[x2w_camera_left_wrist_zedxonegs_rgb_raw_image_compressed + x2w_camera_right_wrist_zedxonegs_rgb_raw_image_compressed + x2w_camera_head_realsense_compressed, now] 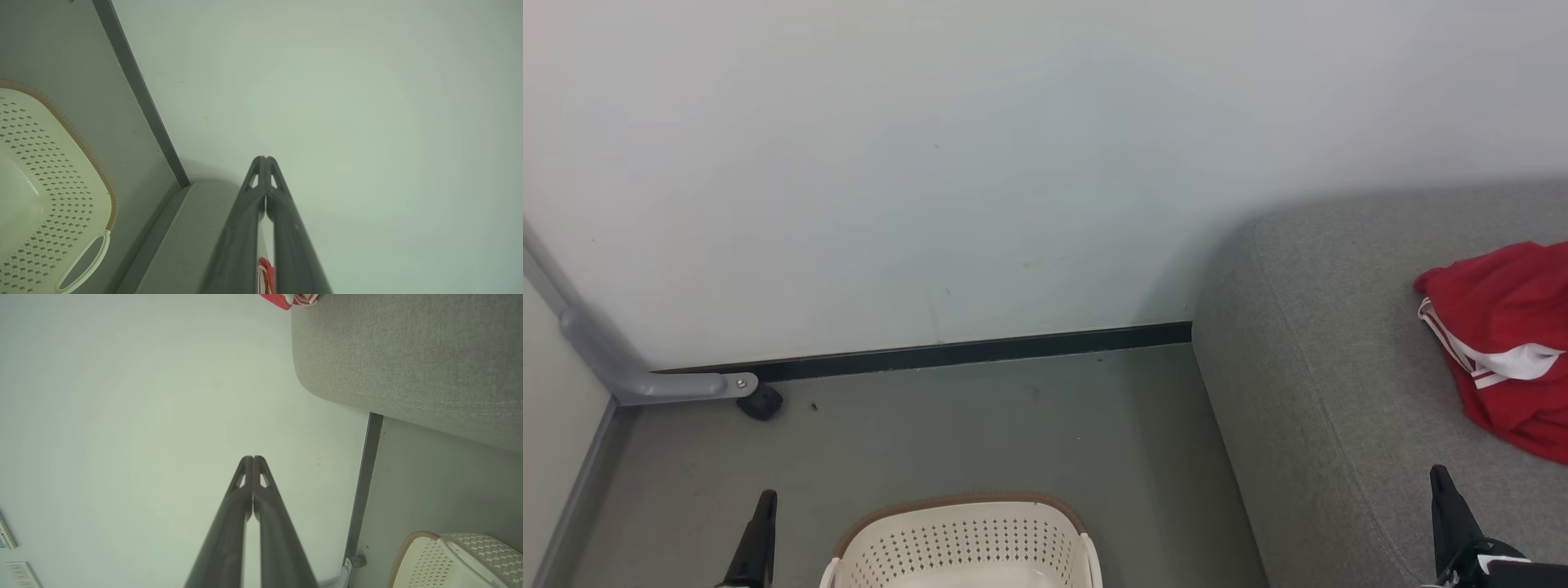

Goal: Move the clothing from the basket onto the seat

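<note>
Head view: clothing (1499, 343) lies on the seat (1323, 384), at your 3 o'clock.
The basket (964, 543) stands on the floor (1013, 425) at 6 o'clock, near the seat's rounded end but apart from it. Your left gripper (767, 498) at 7 o'clock and right gripper (1438, 474) at 5 o'clock each have fingers pressed together tip to tip, gripping nothing, and both point at the wall (931, 163).

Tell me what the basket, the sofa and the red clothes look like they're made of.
The basket: likely moulded plastic, cream and smooth, with rows of holes and a brown rim. The sofa: grey woven upholstery, matte, seam visible. The clothing: soft thin fabric, perhaps synthetic; it lies crumpled.
</note>
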